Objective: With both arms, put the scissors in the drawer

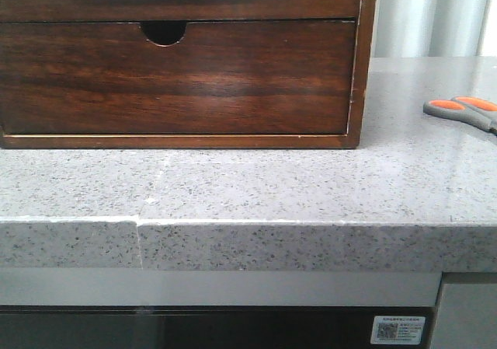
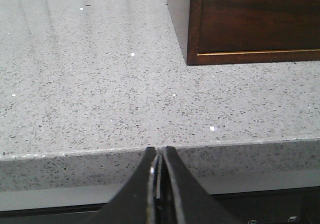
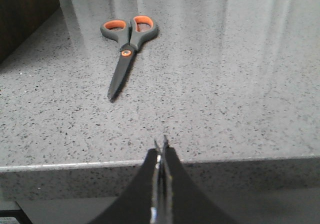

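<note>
Grey scissors (image 3: 126, 52) lie flat (closed) — well right of drawer (image 1: 175, 77).

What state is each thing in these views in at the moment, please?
scissors: blades closed, lying flat on the countertop, not held.
notched drawer: shut.
left gripper: shut, empty, at the counter's edge.
right gripper: shut, empty, short of the scissors.
</note>
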You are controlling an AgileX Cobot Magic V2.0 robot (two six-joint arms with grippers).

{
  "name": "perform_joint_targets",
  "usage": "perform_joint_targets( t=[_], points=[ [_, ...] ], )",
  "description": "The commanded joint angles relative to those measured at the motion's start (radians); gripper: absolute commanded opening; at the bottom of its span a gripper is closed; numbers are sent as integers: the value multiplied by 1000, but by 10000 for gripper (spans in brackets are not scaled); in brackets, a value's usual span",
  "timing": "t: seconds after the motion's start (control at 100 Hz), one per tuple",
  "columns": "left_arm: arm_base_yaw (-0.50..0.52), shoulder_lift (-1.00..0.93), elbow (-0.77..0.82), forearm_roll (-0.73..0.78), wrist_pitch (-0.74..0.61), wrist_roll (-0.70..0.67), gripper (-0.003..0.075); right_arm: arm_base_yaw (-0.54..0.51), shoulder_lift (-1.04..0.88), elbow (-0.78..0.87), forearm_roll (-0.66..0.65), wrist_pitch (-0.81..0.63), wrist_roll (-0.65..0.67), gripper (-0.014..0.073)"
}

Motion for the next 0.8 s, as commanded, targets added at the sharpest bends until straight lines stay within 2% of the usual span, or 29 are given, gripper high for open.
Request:
perform_joint_targets(
  t=[0.0, 0.57, 0.79],
  points=[
    [-1, -32, 25, -9, -36, -1, -19, -6, -19, 8, 0, -22, -10, -61],
    [-1, -32, 25, -9, -36, -1, -19, -6, -19, 8, 0, -22, -10, -61],
    [-1, -32, 25, 8, -77, -1, -19, -6, -19, 8, 0, -23, -10, -61]
  ],
)
